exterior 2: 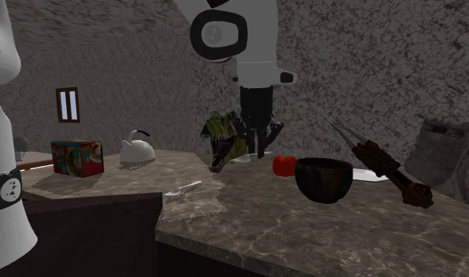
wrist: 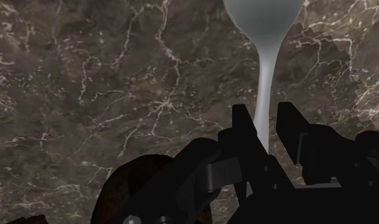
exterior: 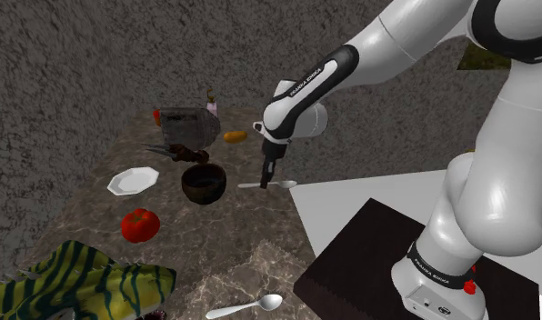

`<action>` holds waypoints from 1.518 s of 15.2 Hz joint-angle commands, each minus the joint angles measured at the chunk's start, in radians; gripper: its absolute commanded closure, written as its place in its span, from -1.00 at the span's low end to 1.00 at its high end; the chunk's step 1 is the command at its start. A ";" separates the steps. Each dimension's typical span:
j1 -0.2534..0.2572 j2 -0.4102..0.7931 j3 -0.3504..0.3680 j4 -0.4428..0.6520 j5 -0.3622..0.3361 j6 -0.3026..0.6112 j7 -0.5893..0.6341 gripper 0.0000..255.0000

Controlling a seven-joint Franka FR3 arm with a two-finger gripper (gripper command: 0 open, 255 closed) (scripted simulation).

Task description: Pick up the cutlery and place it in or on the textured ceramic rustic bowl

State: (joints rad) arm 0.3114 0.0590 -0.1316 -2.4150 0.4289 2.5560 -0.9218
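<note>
A grey spoon (exterior: 267, 185) is held in the air above the dark marble counter (exterior: 251, 236), just right of a dark brown bowl (exterior: 204, 183) in the shoulder view. My black gripper (exterior: 270, 175) points straight down onto the middle of its handle. In the wrist view the spoon's handle (wrist: 266, 95) runs between the two fingertips (wrist: 245, 127), which clasp it closely, and the spoon's bowl end lies ahead of them. The brown bowl's rim (wrist: 134, 181) shows beside the gripper. In the second exterior view the gripper (exterior 2: 256, 138) hangs behind the bowl (exterior 2: 323, 179).
A second spoon (exterior: 246, 306) lies near the counter's front edge. Left of the bowl are a white plate (exterior: 133, 180) and a red tomato (exterior: 139, 224). A striped toy (exterior: 69, 286) fills the near left corner. A grey toaster-like block (exterior: 189, 125) and a dark spiky object (exterior: 178, 152) stand behind.
</note>
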 commanded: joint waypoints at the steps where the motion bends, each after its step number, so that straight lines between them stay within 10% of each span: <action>1: 0.000 -0.022 -0.003 0.007 -0.022 -0.027 0.021 1.00; 8: 0.004 0.042 -0.001 0.149 -0.050 -0.100 0.069 1.00; 23: -0.003 0.587 0.018 1.000 -0.080 -0.391 0.209 1.00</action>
State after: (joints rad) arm 0.3095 0.6135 -0.1145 -1.4751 0.3520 2.1905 -0.7231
